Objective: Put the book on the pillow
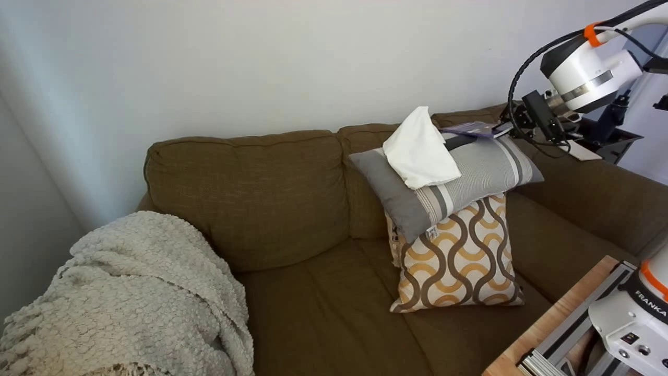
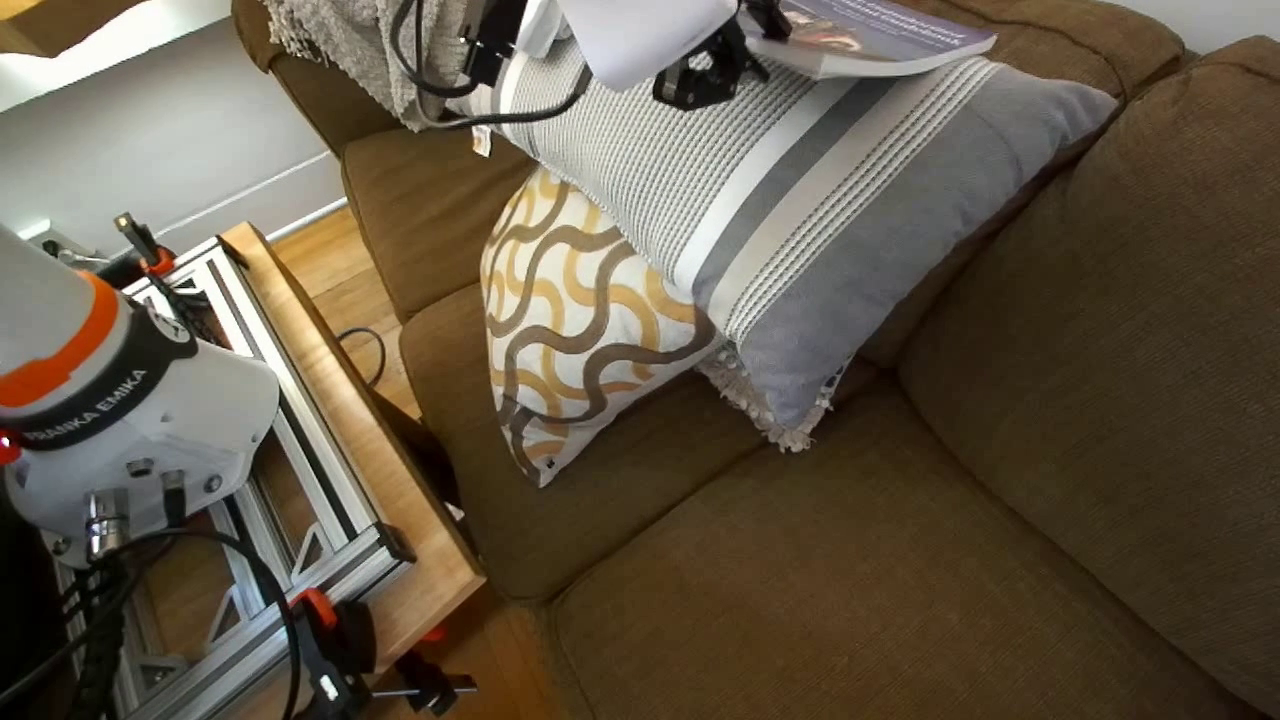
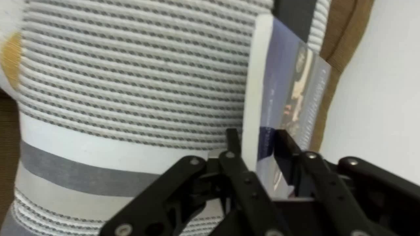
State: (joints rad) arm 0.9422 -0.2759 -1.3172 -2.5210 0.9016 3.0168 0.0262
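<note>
Caught in the wrist view with jaws parted around the near end of the book (image 3: 283, 88), low over the pillow (image 3: 131, 98). Bracketed by the fingers (image 3: 233, 141) of the gripper (image 3: 257, 134), just beside the pale page edge on one side and over the cover, past a band of shadow, on the other. Running out from between the jaws, slim, bound in purplish blue with a picture strip in warm tans and pale lettering too blurred to read in full. Turned cover up in both exterior views; whether fully resting on the pillow, impossible to tell. Marked across the pillow, below and beside the jaws, by dark-flecked white ribbing, then plain bands of white, slate and beige, then solid grey toward the end. Overlapped, past the book's far end from the jaws, by a white cloth (image 1: 421, 151) in an exterior view, and overlapping, lower than the jaws, a wavy tan-and-white cushion (image 1: 459, 256) on the brown sofa (image 1: 245, 198). Joined, well away from the jaws, by a fleecy blanket (image 1: 146, 297) heaped at the sofa's end.
</note>
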